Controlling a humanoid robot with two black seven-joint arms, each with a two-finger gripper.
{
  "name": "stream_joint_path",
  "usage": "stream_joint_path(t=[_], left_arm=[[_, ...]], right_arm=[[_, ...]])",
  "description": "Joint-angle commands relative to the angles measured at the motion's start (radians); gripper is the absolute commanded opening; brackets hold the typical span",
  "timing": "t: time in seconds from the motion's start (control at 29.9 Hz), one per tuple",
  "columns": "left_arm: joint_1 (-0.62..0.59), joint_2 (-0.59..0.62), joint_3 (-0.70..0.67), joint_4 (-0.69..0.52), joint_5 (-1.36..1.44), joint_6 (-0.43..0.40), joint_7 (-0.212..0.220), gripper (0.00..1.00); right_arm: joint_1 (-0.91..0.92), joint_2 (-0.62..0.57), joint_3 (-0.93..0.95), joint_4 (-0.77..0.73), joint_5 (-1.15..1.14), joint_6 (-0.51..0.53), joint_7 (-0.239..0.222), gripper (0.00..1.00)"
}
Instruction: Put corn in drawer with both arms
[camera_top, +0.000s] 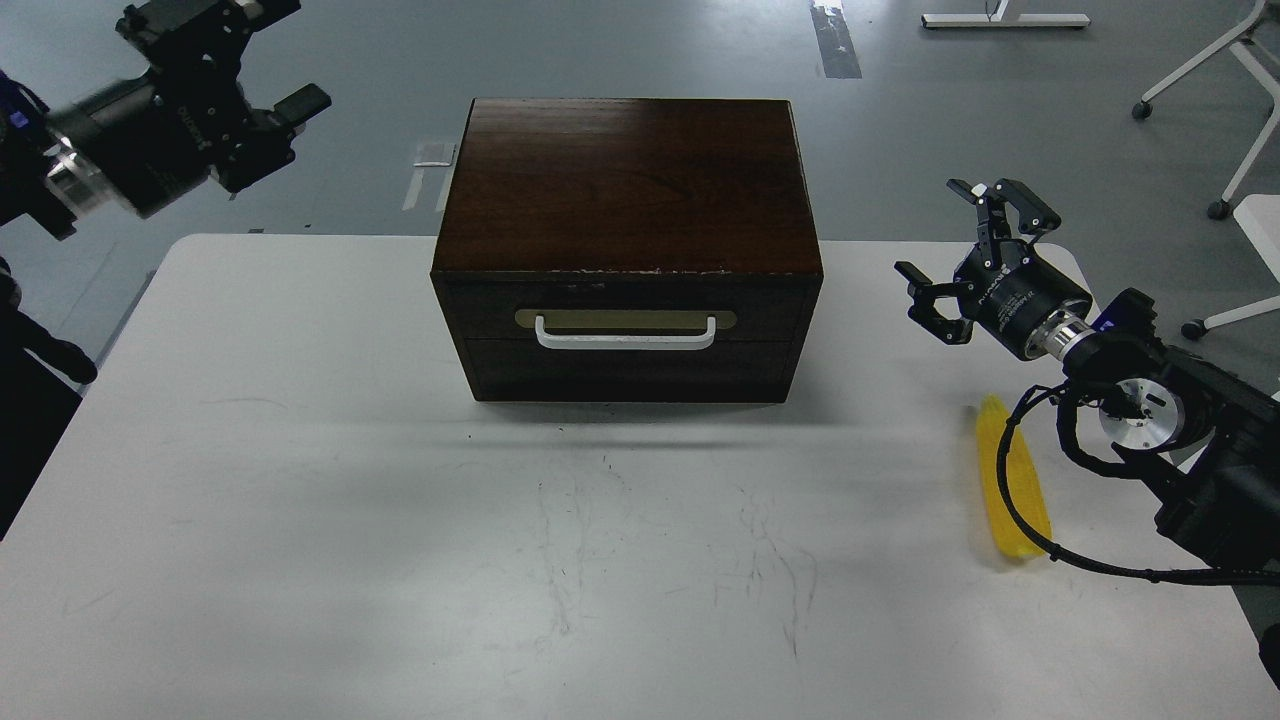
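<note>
Head view, going left to right with the brown box (628, 190) as my landmark: my left gripper (265, 85) hangs up and to the left of the box, off the table's far edge over the grey floor (620, 50); it is blurred but its fingers are spread. The drawer (625, 310) in the box's front is pushed in flush, its white handle (625, 338) facing me. To the right of the box, well apart from it, my right gripper (965, 255) hovers above the white table (300, 450) with its fingers spread wide, holding nothing. The corn (1012, 480) lies flat on the table right of the box and nearer to me, its long axis running near-to-far, pointed tip toward the far side. It sits below and nearer to me than my right gripper, not touching it; a black cable (1010, 505) of that arm crosses over the cob. Office chair legs (1235, 120) stand on the floor behind, right of the box.
</note>
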Motion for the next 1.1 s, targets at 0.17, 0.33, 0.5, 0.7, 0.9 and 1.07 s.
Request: stream_joint_path(t=[0.17, 0.33, 0.5, 0.7, 0.9, 1.07], left_arm=[[-0.215, -0.171, 0.085, -0.148, 0.609, 0.000, -0.022, 0.98], [-0.382, -0.256, 0.355, -0.130, 0.923, 0.000, -0.111, 0.98], [-0.475, -0.308, 0.567, -0.067, 1.072, 0.000, -0.118, 0.98], [-0.541, -0.323, 0.717, -0.044, 1.179, 0.000, -0.118, 0.98], [-0.561, -0.342, 0.757, -0.072, 1.211, 0.000, -0.118, 0.98], [-0.584, -0.354, 0.762, -0.099, 1.211, 0.000, -0.118, 0.98]], right_arm=[[0.003, -0.001, 0.002, -0.001, 0.000, 0.000, 0.003, 1.00], [0.003, -0.002, 0.002, -0.008, 0.000, 0.000, 0.003, 1.00], [0.001, -0.005, 0.005, -0.012, 0.000, 0.000, 0.007, 1.00], [-0.002, -0.018, 0.006, -0.014, 0.000, 0.000, 0.013, 1.00], [0.000, -0.018, 0.006, -0.014, 0.000, 0.000, 0.013, 1.00], [0.000, -0.019, 0.006, -0.015, 0.000, 0.000, 0.013, 1.00]])
